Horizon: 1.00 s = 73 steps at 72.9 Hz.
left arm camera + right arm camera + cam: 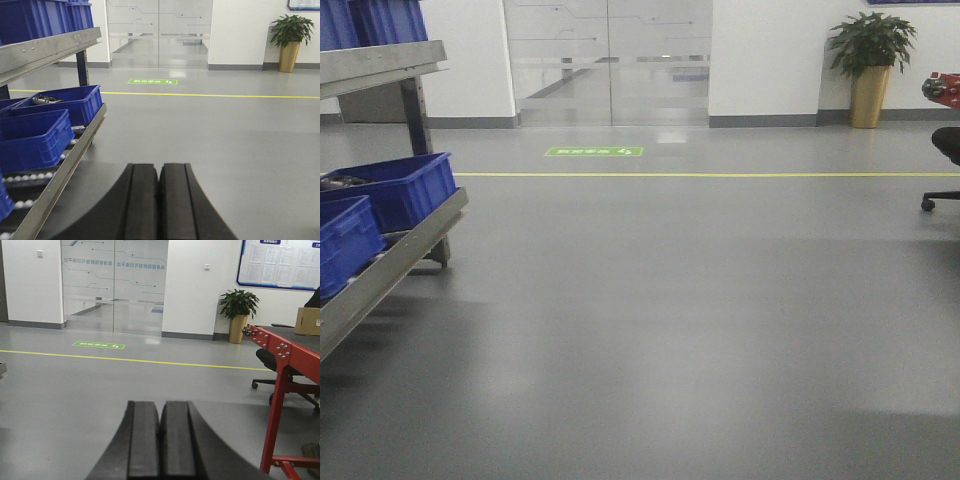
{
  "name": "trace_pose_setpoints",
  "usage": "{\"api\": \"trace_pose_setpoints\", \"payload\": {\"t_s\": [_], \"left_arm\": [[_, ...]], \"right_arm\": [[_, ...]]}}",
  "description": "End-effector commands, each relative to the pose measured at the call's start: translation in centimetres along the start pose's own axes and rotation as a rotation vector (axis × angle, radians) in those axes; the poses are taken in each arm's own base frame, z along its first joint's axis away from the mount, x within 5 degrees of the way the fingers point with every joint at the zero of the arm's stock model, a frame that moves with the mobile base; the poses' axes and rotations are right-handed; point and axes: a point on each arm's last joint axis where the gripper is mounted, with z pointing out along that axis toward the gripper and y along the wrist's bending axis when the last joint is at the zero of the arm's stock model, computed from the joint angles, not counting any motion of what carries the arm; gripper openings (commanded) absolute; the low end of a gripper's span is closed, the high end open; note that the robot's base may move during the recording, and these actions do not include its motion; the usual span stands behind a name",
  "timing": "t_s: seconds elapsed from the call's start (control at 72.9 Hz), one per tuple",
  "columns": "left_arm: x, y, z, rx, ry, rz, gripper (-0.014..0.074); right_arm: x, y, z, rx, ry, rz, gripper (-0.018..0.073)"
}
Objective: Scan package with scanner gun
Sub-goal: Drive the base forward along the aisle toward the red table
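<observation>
In the left wrist view the left gripper (160,172) sits at the bottom centre of the frame; its two black fingers (142,200) are pressed together and hold nothing. In the right wrist view the right gripper (161,412) looks the same, with the fingers closed against each other and nothing between them. Both point over a grey floor (700,300) toward frosted glass doors (114,287) at the top of the frame. A thin yellow line (150,361) runs across the floor, and a green floor sign (98,345) lies just behind it. At the left side of the left wrist view stands a metal rack (50,47) with blue bins (35,140) on its sloped roller shelf; one bin further back contains some grey object that I cannot identify. At the right edge of the right wrist view there is a red-framed surface (272,344), and on it, in the upper right of the frame, stands a plain tan cardboard box which seems to be the package (308,321); it is cut by the frame edge, and it is well apart from both grippers. Under this surface is a black office chair (272,371). A potted plant (238,307) in a gold pot stands against the white wall, and a notice board (280,262) hangs above it to the right.
</observation>
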Motion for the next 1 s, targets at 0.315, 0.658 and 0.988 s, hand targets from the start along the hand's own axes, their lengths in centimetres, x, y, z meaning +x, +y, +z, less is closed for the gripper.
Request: {"api": "trace_pose_setpoints", "payload": {"t_s": [0.315, 0.658, 0.988], "left_arm": [[-0.25, -0.01, -0.05, 0.002, -0.019, 0.001, -0.0101], [-0.25, -0.01, -0.05, 0.002, -0.019, 0.001, -0.0101], [-0.25, -0.01, -0.05, 0.002, -0.019, 0.001, -0.0101]], "right_arm": [[-0.2, -0.02, -0.02, 0.002, -0.024, -0.004, -0.0169], [-0.2, -0.02, -0.02, 0.002, -0.024, -0.004, -0.0169], [-0.2, -0.02, -0.02, 0.002, -0.024, -0.004, -0.0169]]}}
